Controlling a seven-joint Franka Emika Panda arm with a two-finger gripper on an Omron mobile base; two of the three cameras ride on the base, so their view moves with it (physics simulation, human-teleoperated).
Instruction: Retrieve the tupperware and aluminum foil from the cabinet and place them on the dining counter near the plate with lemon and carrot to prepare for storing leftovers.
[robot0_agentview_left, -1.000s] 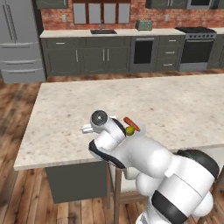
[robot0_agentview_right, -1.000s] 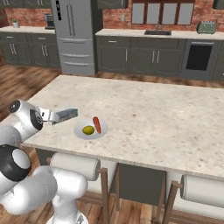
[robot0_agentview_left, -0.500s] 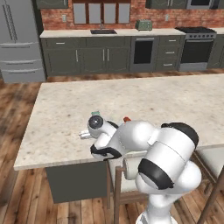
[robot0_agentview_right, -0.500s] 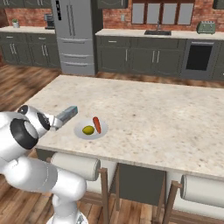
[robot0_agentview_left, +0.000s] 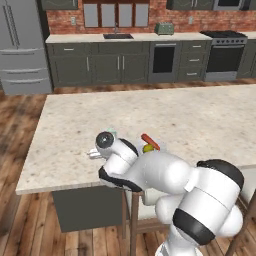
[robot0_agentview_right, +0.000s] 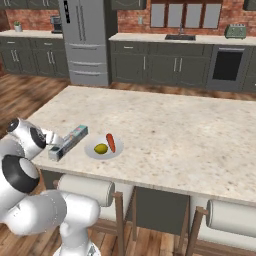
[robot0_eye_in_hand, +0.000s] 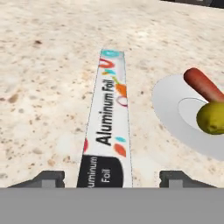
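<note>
Aluminum foil box, long and narrow, lying flat on the speckled dining counter near its front left corner, printed face up with the words "Aluminum Foil" legible in the hand view. In the right base view the box sits just beside the left edge of the white plate, apart from it by a thin strip of counter. The plate carries a lemon and a carrot side by side; in the hand view the lemon lies nearer the camera than the carrot.

Gripper at the near end of the box, its two dark fingertips standing wide, one on either side of the box with a clear gap to each long edge; the jaws grasp nothing. In the left base view the hand hovers low over the counter, with the carrot and most of the lemon visible behind the arm.

Background: grey cabinets, refrigerator, wood floor. Stools stand under the counter's front edge.
</note>
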